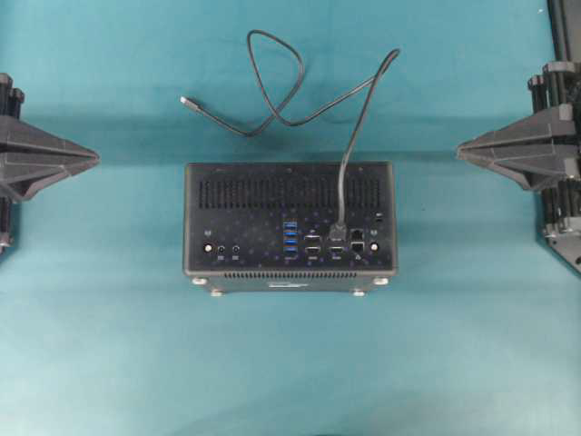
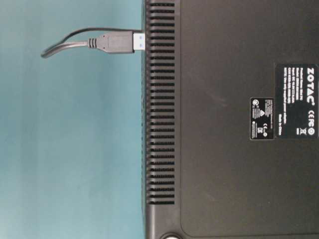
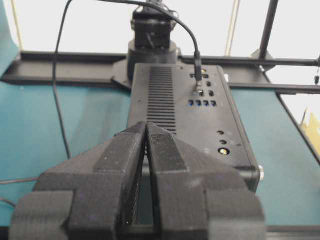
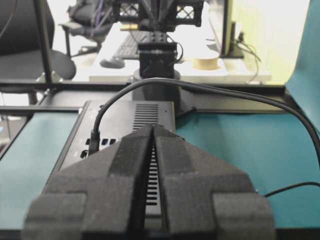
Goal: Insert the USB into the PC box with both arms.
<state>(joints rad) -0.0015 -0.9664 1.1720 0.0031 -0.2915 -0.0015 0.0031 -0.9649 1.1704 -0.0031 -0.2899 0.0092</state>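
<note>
My left hand [image 1: 91, 160] and my right hand [image 1: 463, 148] both sit closed with fingertips together, holding nothing, well apart from the PC box [image 1: 290, 218] lying between them on the teal table [image 1: 109, 345]. The USB [image 1: 338, 231] stands in a socket on the box's upward port face, its long axis upright. The table-level view alone shows a blue sliver of plug outside the socket; overhead alone shows the cable [image 1: 272, 82] looping behind.
</note>
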